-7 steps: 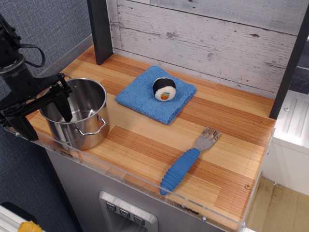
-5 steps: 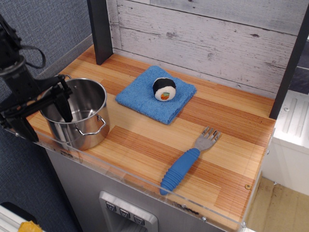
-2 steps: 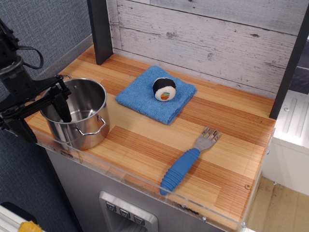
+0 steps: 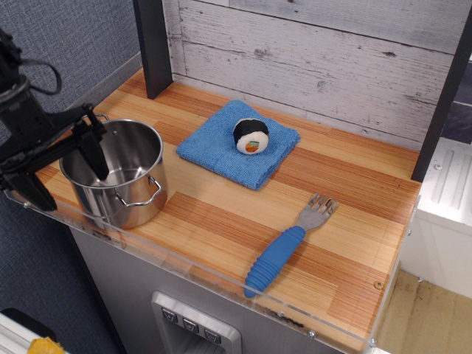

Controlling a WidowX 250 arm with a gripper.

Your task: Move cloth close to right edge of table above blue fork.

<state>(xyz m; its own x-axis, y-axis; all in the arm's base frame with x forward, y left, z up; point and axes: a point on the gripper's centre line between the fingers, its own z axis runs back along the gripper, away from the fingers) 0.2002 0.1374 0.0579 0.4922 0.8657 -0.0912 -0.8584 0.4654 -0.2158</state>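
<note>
The blue cloth (image 4: 221,150) lies folded on the wooden table (image 4: 346,243) near the back middle, with a sushi-roll toy (image 4: 251,136) sitting on top of it. The blue fork (image 4: 284,247) lies at the front right, handle toward the front edge, tines pointing back right. My gripper (image 4: 63,169) is at the far left, open and empty. One finger hangs over the steel pot's mouth and the other is outside its left wall. It is far from the cloth.
A steel pot (image 4: 122,173) stands at the front left corner. A dark post (image 4: 153,46) rises at the back left, another at the right edge (image 4: 442,96). A clear acrylic rim (image 4: 221,274) runs along the front edge. A plank wall (image 4: 317,59) stands behind.
My gripper has risen slightly at the pot's left rim. The cloth, sushi toy, fork and pot have not moved.
</note>
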